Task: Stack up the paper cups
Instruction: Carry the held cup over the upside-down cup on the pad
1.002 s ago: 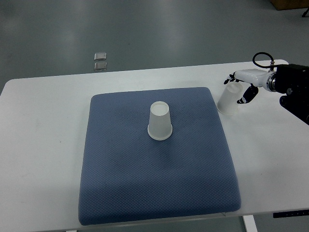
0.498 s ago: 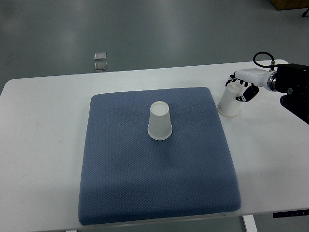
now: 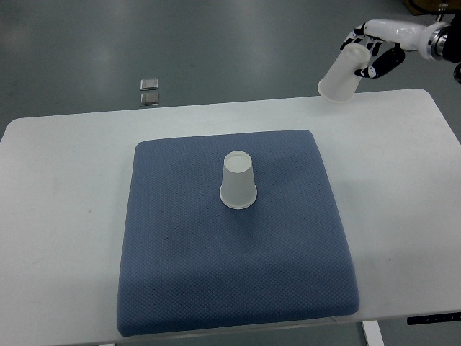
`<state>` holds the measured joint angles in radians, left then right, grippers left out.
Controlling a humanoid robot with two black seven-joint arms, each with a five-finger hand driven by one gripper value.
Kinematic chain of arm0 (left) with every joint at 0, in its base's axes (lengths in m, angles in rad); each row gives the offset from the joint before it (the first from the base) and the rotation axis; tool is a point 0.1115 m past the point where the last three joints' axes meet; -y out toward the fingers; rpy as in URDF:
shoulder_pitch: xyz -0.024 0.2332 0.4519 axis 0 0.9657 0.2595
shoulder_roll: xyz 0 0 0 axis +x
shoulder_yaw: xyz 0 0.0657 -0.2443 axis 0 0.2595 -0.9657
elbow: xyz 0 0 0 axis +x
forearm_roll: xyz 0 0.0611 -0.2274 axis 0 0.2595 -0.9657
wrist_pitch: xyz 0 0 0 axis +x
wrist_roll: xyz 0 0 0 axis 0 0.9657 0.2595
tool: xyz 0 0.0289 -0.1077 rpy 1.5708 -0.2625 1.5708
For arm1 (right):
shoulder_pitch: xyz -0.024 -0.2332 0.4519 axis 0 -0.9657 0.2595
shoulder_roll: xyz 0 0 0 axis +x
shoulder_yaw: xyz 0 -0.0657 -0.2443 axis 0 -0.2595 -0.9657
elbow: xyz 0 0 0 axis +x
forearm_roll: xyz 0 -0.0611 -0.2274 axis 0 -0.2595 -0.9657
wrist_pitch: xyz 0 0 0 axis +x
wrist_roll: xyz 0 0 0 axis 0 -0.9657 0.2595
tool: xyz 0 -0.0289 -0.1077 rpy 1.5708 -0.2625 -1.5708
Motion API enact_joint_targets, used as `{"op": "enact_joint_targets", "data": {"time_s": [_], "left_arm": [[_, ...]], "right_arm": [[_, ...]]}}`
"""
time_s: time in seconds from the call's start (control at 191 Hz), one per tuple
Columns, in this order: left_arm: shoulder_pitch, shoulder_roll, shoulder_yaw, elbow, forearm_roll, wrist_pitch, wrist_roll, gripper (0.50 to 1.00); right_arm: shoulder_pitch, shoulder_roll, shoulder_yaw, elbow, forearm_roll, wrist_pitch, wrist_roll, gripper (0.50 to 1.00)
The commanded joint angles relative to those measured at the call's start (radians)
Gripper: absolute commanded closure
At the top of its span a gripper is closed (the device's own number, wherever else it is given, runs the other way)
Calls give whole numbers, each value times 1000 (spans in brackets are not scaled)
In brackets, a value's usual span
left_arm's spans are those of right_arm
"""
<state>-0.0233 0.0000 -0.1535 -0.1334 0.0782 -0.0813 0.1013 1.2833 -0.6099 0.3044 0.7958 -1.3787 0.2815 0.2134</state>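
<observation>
White paper cup [image 3: 342, 74] gripped tilted by right hand [image 3: 374, 50] fingers, held above table's far right. Second inverted white paper cup [image 3: 238, 181] seated mid blue pad [image 3: 238, 274]. Stacking not yet done.

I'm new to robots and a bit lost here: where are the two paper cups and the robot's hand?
Upside-down paper cup [image 3: 238, 184]: top view, side wall.
Held paper cup [image 3: 340, 78]: top view, tilted side wall.
Right hand [image 3: 374, 45]: top view, its middle.

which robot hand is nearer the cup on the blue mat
Right. The right robot hand is up at the far right, gripping a tilted second cup, well away from the mat's cup. The left is out of view.
</observation>
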Motion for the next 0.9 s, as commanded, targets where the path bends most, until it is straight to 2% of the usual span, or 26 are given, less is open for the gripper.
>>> {"op": "enact_joint_targets", "data": {"time_s": [0.0, 0.178, 0.289, 0.341, 0.483, 0.64, 0.897], "left_arm": [[0, 0, 0, 0, 0, 0, 0, 500], [-1, 0, 0, 0, 0, 0, 0, 500], [0, 0, 0, 0, 0, 0, 0, 500], [0, 0, -1, 0, 0, 0, 0, 500], [0, 0, 0, 0, 0, 0, 0, 500], [0, 0, 0, 0, 0, 0, 0, 500], [0, 0, 0, 0, 0, 0, 0, 500]], "right_arm": [[57, -24, 4, 76, 21, 41, 1, 938], [102, -24, 5, 195, 41, 62, 3, 940], [131, -13, 4, 250, 47, 108, 17, 938], [142, -10, 5, 260, 47, 128, 31, 936], [159, 12, 5, 292, 50, 186, 119, 932], [157, 19, 5, 345, 50, 212, 144, 928], [128, 76, 1, 358, 49, 219, 172, 928]]}}
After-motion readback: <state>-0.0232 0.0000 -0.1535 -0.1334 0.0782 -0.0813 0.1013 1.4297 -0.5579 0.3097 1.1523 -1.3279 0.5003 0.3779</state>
